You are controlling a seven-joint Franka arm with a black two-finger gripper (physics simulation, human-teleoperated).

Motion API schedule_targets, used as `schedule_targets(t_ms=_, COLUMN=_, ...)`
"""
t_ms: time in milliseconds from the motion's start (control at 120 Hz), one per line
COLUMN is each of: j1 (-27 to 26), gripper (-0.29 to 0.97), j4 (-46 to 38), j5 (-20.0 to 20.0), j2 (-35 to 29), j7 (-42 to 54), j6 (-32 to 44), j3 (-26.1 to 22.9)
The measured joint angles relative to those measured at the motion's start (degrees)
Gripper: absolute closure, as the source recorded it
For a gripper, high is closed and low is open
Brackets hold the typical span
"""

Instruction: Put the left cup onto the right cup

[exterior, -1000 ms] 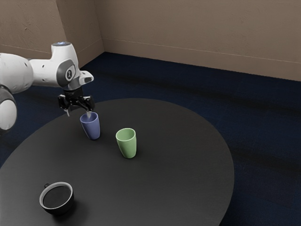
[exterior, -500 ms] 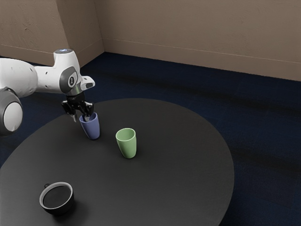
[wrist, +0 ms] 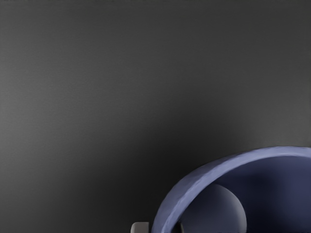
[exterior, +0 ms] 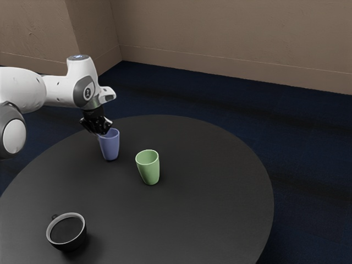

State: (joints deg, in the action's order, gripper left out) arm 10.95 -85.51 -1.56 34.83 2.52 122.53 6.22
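While the blue cup [exterior: 109,144] is held upright just off the table [exterior: 220,181], mouth up, the jaws sit right on top of it, at the side of its rim that faces the arm [exterior: 38,93]. They look pinched shut on the cup's wall, with one finger [wrist: 221,208] inside the cup and the other just outside. The green cup [exterior: 148,166] stands near, toward the exterior view's right and a bit closer to the camera. So I think the blue cup must keep going up first, then that way. The arm comes in from the exterior view's left, and its hand points down. A black mug [exterior: 66,231] sits well apart.
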Motion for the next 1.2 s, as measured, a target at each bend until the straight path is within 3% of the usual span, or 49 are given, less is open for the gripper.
schedule_targets(t_ms=217, j1=-3.39, gripper=0.78, j4=-2.84, j5=0.22, j2=-9.20, j7=-1.93, j6=-4.04, j3=-0.10)
schedule_targets(t_ms=442, j1=-5.30, gripper=0.79, j4=-9.34, j5=-1.00, j2=-19.35, j7=-6.11, j6=-7.41, j3=-3.49)
schedule_targets(t_ms=658, j1=-6.10, gripper=0.79, j4=-10.49, j5=-0.66, j2=-20.64, j7=-11.36, j6=-8.53, j3=-8.18)
schedule_targets(t_ms=1200, j1=-6.45, gripper=0.79, j4=-16.10, j5=-0.96, j2=-22.20, j7=-21.58, j6=-5.75, j3=-10.18)
